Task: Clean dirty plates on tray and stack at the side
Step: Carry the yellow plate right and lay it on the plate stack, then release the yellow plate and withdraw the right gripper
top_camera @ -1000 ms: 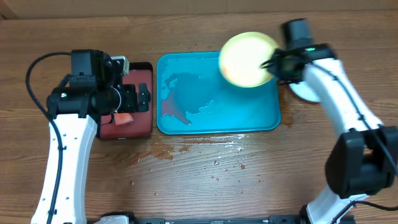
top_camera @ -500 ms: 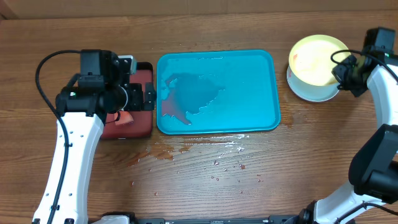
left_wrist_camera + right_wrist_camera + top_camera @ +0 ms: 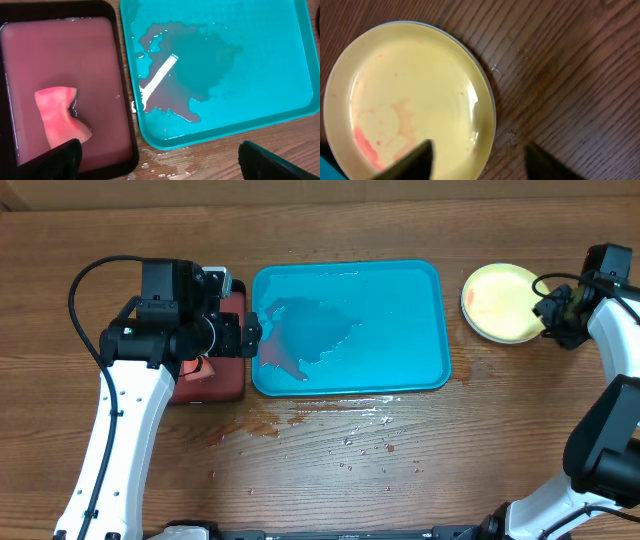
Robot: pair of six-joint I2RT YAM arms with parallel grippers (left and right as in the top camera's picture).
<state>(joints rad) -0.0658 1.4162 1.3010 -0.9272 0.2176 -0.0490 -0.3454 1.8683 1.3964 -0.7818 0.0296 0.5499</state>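
Observation:
The turquoise tray (image 3: 400, 330) lies mid-table with no plate on it, only a puddle of reddish water (image 3: 190, 75). A yellow-green plate (image 3: 503, 302) smeared with red sauce (image 3: 365, 142) lies flat on the wood to the tray's right, a pale rim of another plate just showing beneath it. My right gripper (image 3: 553, 310) is at the plate's right edge, open, one fingertip (image 3: 407, 162) over the plate and the other over bare wood, holding nothing (image 3: 477, 162). My left gripper (image 3: 243, 337) hovers open and empty (image 3: 165, 165) over the gap between the black tray and the turquoise tray.
A black-rimmed tray (image 3: 238, 385) of reddish water holds a pink sponge (image 3: 57, 115) at the left of the turquoise tray. Water drops and a wet smear (image 3: 330, 425) spread over the wood in front of the trays.
My right gripper carried the yellow-green plate off the tray to the right, lowered it flat and opened, letting it go. My left arm drifted slightly right.

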